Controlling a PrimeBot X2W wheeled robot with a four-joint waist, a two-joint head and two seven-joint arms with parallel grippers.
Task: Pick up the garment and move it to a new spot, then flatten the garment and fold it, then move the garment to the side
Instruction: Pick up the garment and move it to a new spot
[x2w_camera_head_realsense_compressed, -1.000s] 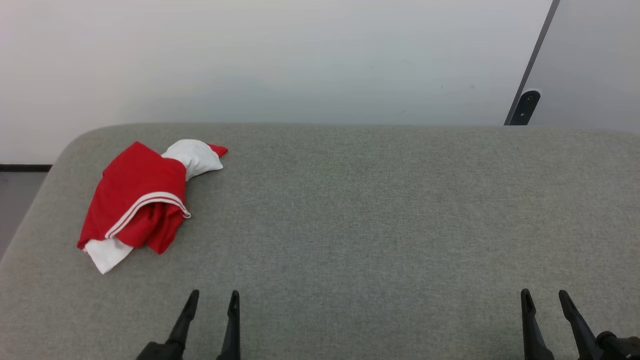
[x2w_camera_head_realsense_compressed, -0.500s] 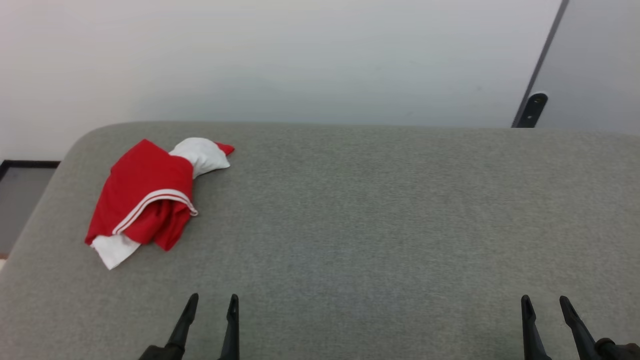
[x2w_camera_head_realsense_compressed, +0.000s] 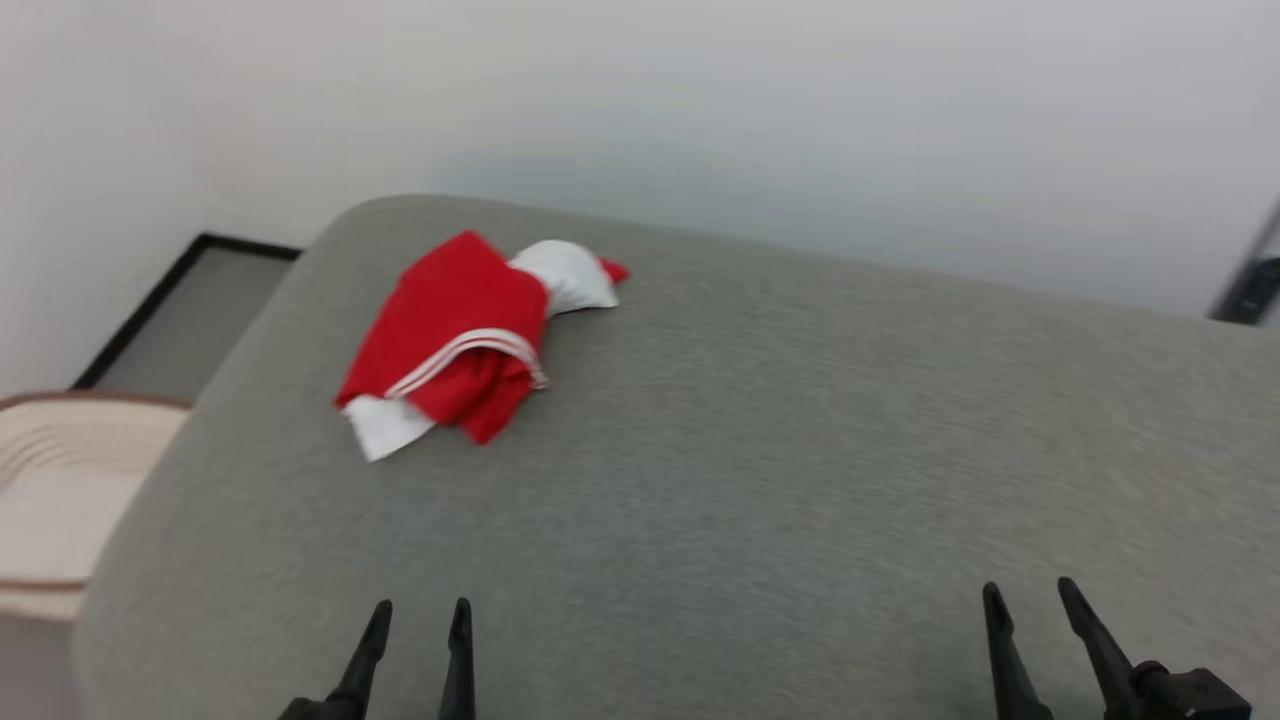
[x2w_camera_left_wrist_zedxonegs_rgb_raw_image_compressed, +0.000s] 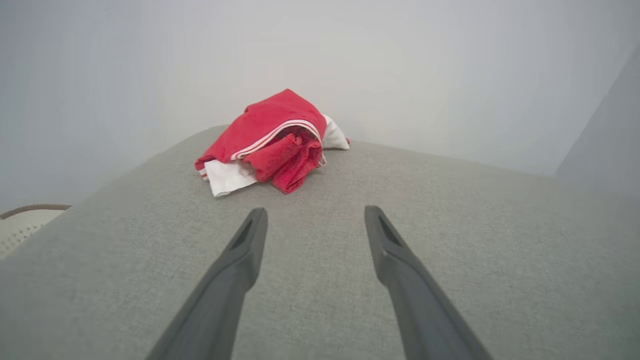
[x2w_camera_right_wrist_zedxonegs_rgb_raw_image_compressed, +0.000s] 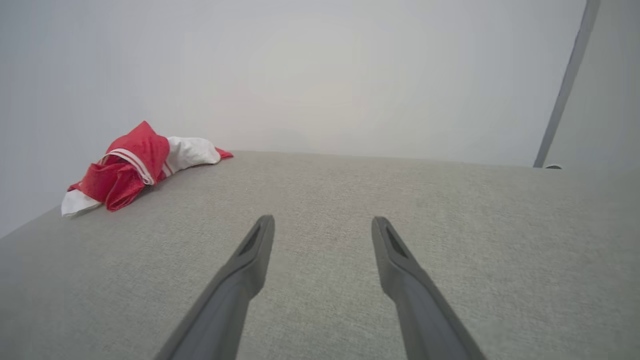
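Garment (x2w_camera_head_realsense_compressed: 450, 335) seen bunched on grey fabric desk (x2w_camera_head_realsense_compressed: 760, 460), red with white sleeves and striped trim showing. Found ahead of left end effector (x2w_camera_head_realsense_compressed: 420, 606), well apart from it, near desk's far left corner. Found far ahead and leftward of right end effector (x2w_camera_head_realsense_compressed: 1030, 588). Both end effectors seen spread wide, nothing gripped, tips over bare desk. Pale ribbed object (x2w_camera_head_realsense_compressed: 60, 480) noted beyond desk's left edge.

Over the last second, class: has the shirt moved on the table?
No. The shirt keeps its shape and its place by the table's far left corner; the camera turned, shifting the whole view.
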